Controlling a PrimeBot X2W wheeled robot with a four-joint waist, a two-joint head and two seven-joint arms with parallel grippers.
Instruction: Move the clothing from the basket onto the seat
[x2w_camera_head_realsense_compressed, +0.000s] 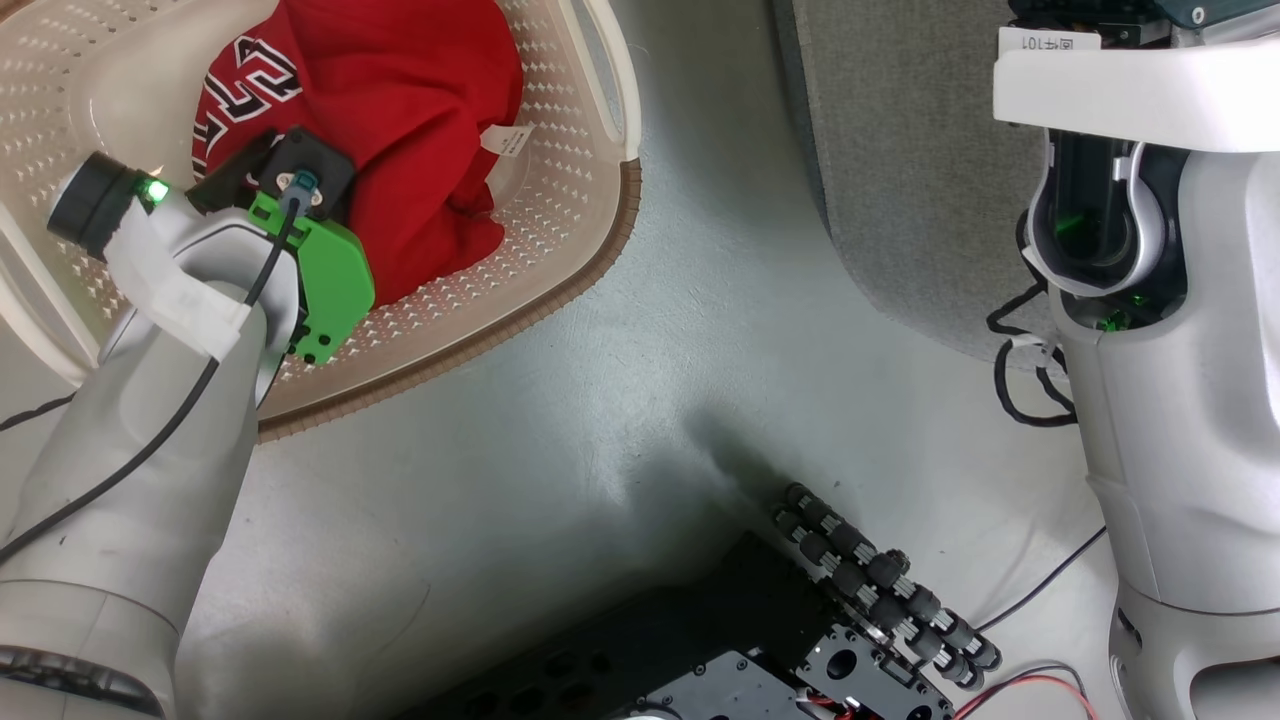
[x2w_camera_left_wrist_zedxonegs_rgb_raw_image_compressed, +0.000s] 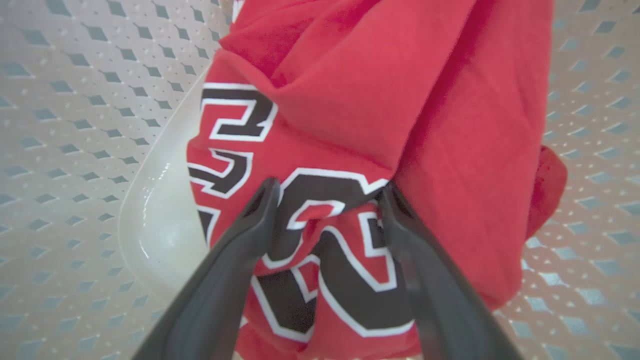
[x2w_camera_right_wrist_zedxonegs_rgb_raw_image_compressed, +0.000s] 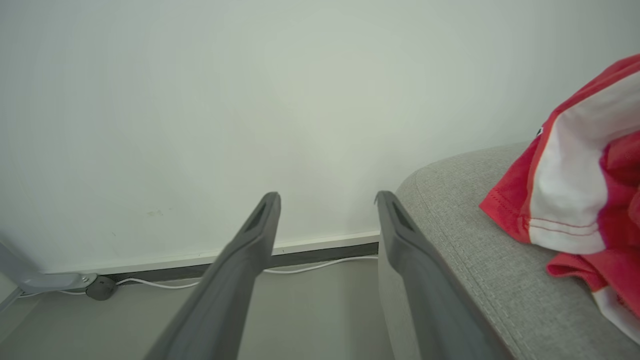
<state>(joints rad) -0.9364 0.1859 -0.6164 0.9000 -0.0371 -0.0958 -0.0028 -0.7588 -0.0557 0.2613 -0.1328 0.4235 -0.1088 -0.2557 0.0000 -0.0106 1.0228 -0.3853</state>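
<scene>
Left wrist view: left hand (x2w_camera_left_wrist_zedxonegs_rgb_raw_image_compressed: 330, 192) wide, astride crumpled clothing (x2w_camera_left_wrist_zedxonegs_rgb_raw_image_compressed: 400, 100).
Right wrist view: right hand (x2w_camera_right_wrist_zedxonegs_rgb_raw_image_compressed: 327, 200) wide; woven seat (x2w_camera_right_wrist_zedxonegs_rgb_raw_image_compressed: 475, 260).

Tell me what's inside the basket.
A crumpled red garment with a black, white-edged number lies in the basket; the left gripper reaches onto it, jaws apart. Anything beneath the garment, including the basket floor there, is covered.

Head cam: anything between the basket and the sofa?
Just bare floor between the basket and the sofa, as the head view shows.
</scene>
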